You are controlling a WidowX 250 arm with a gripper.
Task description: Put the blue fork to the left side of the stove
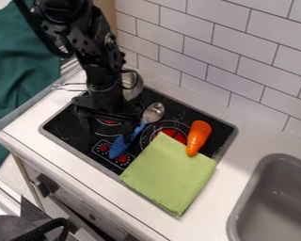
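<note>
Your hand [107, 129] is spread wide over the left part of the stove [66, 128], with nothing gripped. The blue-handled utensil [119, 146], whose metal head looks more like a spoon's than a fork's, lies on the stove just beside the hand, toward three to four o'clock in the camera view. Its long axis runs from handle at seven to head at one, so you'd want the fingers closing across that line, then carry it toward nine.

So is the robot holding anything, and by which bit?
Nothing is held: the gripper is open, and the blue-handled spoon lies on the stove beside it.
</note>
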